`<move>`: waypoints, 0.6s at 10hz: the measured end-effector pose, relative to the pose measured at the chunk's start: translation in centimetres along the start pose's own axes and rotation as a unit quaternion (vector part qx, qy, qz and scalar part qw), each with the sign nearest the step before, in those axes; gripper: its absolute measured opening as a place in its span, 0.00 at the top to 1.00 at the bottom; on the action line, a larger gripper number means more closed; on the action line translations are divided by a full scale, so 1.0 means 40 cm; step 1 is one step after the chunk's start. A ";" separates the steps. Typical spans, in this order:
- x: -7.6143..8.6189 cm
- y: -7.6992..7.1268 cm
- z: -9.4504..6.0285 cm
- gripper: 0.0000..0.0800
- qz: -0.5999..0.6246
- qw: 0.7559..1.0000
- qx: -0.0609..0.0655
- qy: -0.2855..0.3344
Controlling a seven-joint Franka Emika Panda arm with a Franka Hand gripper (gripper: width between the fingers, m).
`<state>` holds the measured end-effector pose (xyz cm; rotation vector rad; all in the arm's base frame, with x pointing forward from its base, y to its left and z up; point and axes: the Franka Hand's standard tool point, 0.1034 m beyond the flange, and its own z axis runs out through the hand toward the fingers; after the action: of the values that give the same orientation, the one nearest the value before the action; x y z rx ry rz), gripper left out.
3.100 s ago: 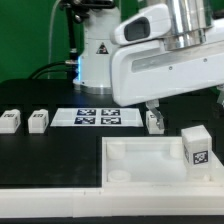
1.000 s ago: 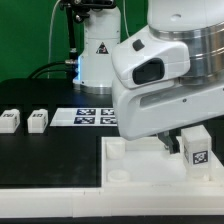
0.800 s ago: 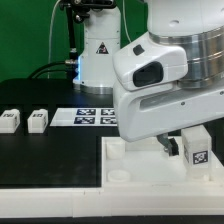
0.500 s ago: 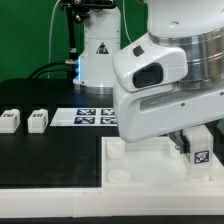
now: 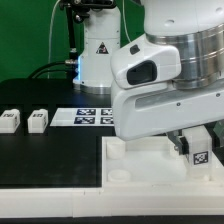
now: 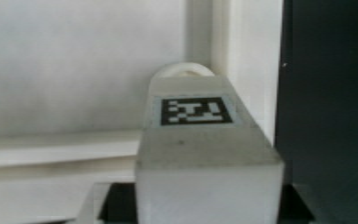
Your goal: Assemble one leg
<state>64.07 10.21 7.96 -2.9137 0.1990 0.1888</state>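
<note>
— Black table [image 5: 50, 155], with a white tray [image 5: 112, 150] resting on it: where is the leg?

— The leg [image 6: 202, 150] stands upright at the tray's near corner on the exterior view's right, its tag turned toward the exterior camera. The arm [image 5: 165, 90] hides whether it sits in a socket. Two loose pegs [image 5: 10, 121] [image 5: 39, 120] lie off the tray, well apart from it toward the exterior view's left.

— And the gripper?

— The gripper [image 6: 206, 208] straddles the leg at the end opposite its rounded tip [image 6: 185, 70], a dark finger [image 6: 119, 206] at each flank. The gap matches the leg's width; the pads press it.

— How should the leg handle?

— By its look it is moulded plastic, light and stiff, with smooth faces that may slip under a weak pinch. The two flat opposite sides offer the best hold, away from the tip.

— Any writing?

— None legible. The leg bears a square black-and-white tag [image 6: 197, 110]. The marker board [image 5: 95, 117], beyond the tray's far edge, carries similar squares. A triangular warning sticker [image 5: 100, 47] shows on the robot base [image 5: 95, 65] behind the tray, its symbol too small to read.
</note>
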 end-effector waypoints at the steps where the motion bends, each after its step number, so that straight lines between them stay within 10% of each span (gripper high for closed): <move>1: -0.003 0.004 -0.001 0.63 0.056 0.998 0.000 0.014; 6: -0.004 0.022 -0.004 0.63 0.347 0.937 0.023 0.030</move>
<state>63.82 9.34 7.96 -2.6719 1.2173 0.1940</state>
